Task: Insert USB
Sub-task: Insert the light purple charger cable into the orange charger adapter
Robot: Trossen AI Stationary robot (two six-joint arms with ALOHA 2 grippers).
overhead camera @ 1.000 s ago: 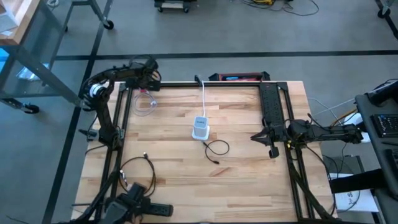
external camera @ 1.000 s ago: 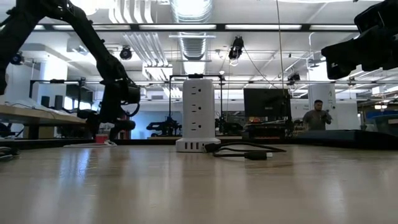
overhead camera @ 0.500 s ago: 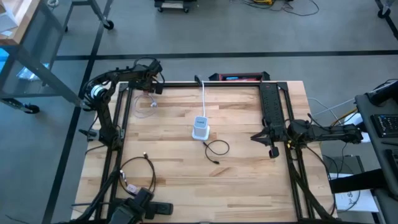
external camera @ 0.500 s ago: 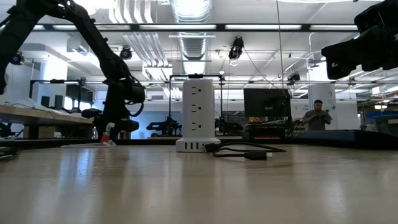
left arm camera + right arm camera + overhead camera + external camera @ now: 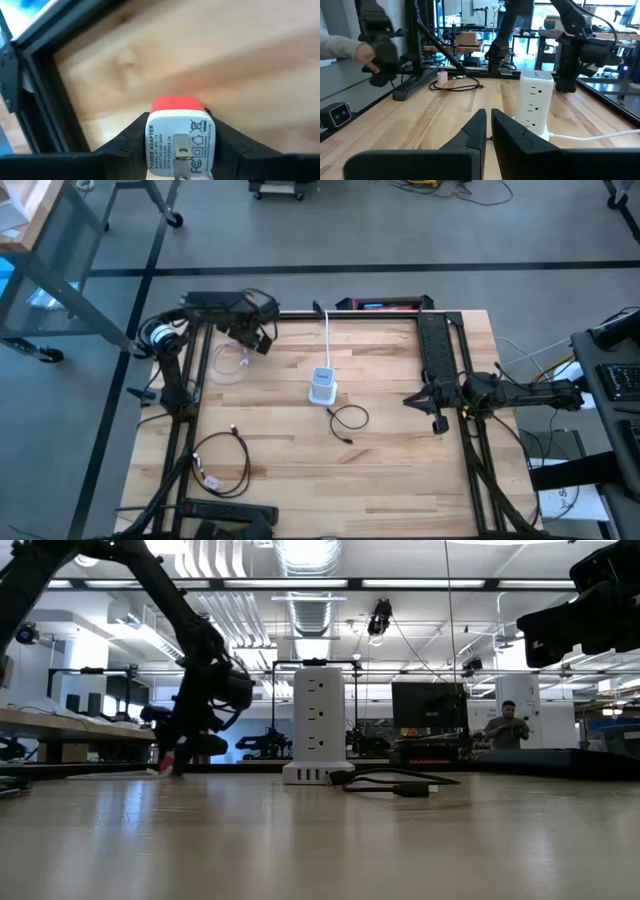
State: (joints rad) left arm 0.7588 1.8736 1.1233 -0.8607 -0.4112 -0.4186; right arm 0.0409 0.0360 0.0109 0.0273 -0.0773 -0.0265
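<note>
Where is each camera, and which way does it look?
High view: above the table, looking straight down; both arms show.
Low view: at table height, looking across to the power tower; the left gripper shows.
Left wrist view: on the left arm, looking past its fingers gripping a charger.
Right wrist view: on the right arm, past the right gripper, shut, toward the tower.
High, low and right wrist views share the tower.

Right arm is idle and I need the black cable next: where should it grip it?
Take the cable by its free plug, the stiff blocky end lying flat near the tower. Come from above, right claw spanning the plug's sides. The left claw holds the charger.
</note>
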